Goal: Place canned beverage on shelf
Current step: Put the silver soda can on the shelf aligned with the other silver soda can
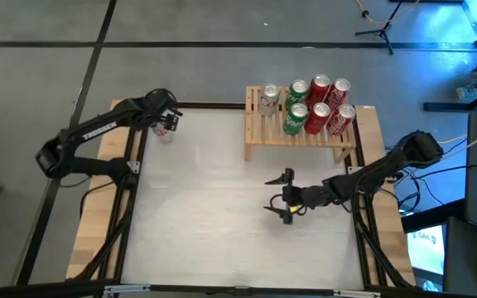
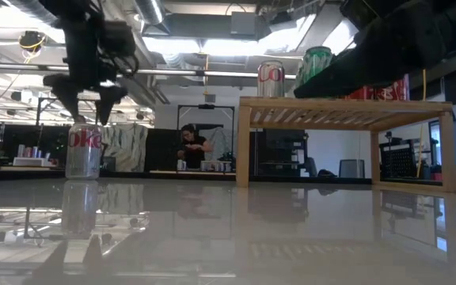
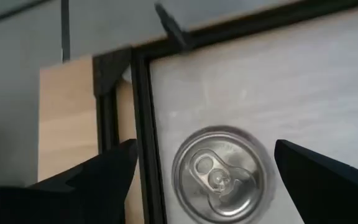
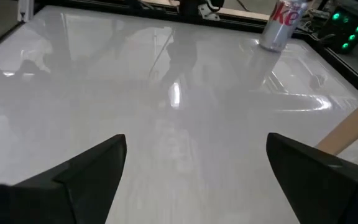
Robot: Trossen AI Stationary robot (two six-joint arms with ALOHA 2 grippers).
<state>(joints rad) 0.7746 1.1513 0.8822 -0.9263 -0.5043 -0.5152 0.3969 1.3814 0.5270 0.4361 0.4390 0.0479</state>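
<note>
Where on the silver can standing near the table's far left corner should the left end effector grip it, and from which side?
Grip the silver can on its round side wall, coming straight down. It stands upright, and the open left end effector hangs above it, one finger on each side.

Overhead cam looks straight down on the whole table (image 1: 222,215). Low cam sits at tabletop level, facing the shelf (image 2: 345,113) and the room behind it. Left wrist cam is right above the silver can (image 3: 219,176), close up. Right wrist cam sees that can across the table from far off.
</note>
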